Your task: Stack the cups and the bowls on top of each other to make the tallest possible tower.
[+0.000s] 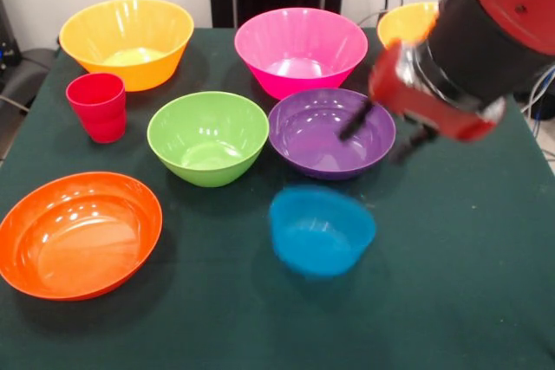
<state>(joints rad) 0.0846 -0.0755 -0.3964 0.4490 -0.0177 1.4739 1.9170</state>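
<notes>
While nothing is stacked yet, the bowls sit apart on the worktop (486,301), each reachable. The blue bowl (321,230), at six o'clock from the purple bowl (331,132), looks blurred. The claw (386,134) hangs wide, empty, over purple's three o'clock rim.

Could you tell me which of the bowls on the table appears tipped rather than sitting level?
The small blue bowl, in front of the purple bowl: its opening tilts sideways, while the others sit upright.
</notes>
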